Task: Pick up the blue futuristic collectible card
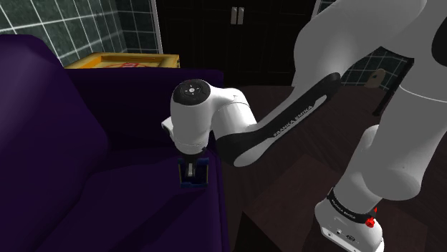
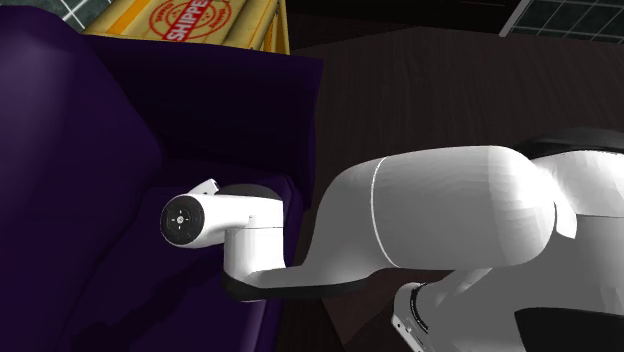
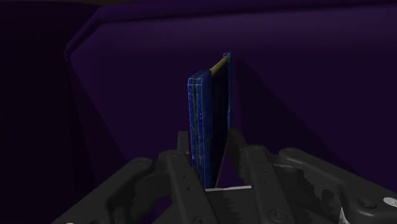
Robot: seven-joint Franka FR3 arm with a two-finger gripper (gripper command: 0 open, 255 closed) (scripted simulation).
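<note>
A thin blue card (image 3: 207,121) with a dark face and a yellowish strip at its far end stands on edge between my two black fingers (image 3: 178,168). My gripper (image 3: 210,175) is shut on the blue card, clasping its lower part from both sides. In the shoulder view the gripper (image 1: 193,172) points down just above the purple sofa seat (image 1: 136,207), with the blue card (image 1: 203,172) showing beside the fingers. In the second exterior view the white wrist (image 2: 215,220) hangs over the sofa seat and hides the hand.
The purple sofa (image 1: 50,122) has a tall backrest on the shoulder view's left and an arm (image 1: 157,107) behind the gripper. A yellow cardboard box (image 2: 190,20) lies beyond the sofa. Dark wooden floor (image 2: 440,90) spreads beside the sofa. My white arm (image 1: 286,114) reaches in from the right.
</note>
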